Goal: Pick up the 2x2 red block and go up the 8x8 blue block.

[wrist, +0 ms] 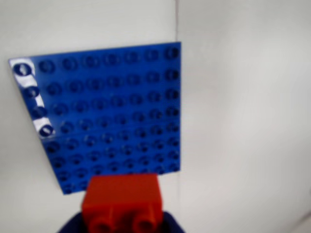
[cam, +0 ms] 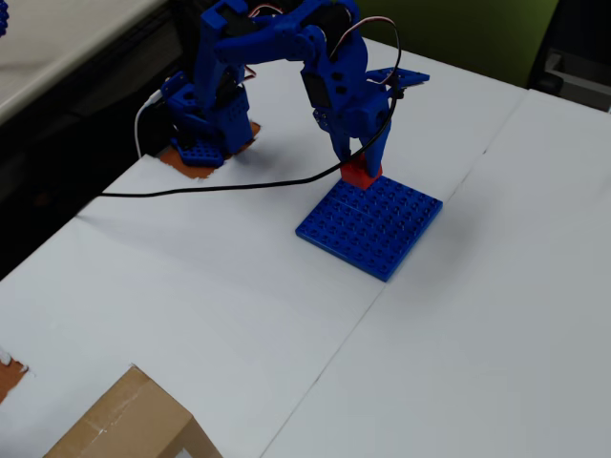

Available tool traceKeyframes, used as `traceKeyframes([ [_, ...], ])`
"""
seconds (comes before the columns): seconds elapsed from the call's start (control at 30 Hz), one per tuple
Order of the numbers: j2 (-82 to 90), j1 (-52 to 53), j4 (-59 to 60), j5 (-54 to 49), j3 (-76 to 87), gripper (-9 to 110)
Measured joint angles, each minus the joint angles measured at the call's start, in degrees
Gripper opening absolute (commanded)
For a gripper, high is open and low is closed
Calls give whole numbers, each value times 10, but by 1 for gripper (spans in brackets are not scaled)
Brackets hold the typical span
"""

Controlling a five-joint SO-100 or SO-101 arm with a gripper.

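Observation:
The red 2x2 block (wrist: 122,200) is held between my blue gripper's fingers at the bottom of the wrist view; it also shows in the overhead view (cam: 361,173). My gripper (cam: 363,164) is shut on it and holds it at the far edge of the flat blue 8x8 plate (cam: 370,222). Whether the block touches the plate, I cannot tell. In the wrist view the plate (wrist: 107,111) fills the middle, with a bright glare strip on its left edge.
The arm's base (cam: 202,124) stands on an orange patch at the table's far left, with a black cable (cam: 220,187) trailing across the white table (cam: 496,315). A cardboard box (cam: 129,425) sits at the near left corner.

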Motion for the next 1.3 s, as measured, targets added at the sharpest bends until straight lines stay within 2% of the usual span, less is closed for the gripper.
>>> traceKeyframes([
  [1.3,-9,0,0,0,-11,1],
])
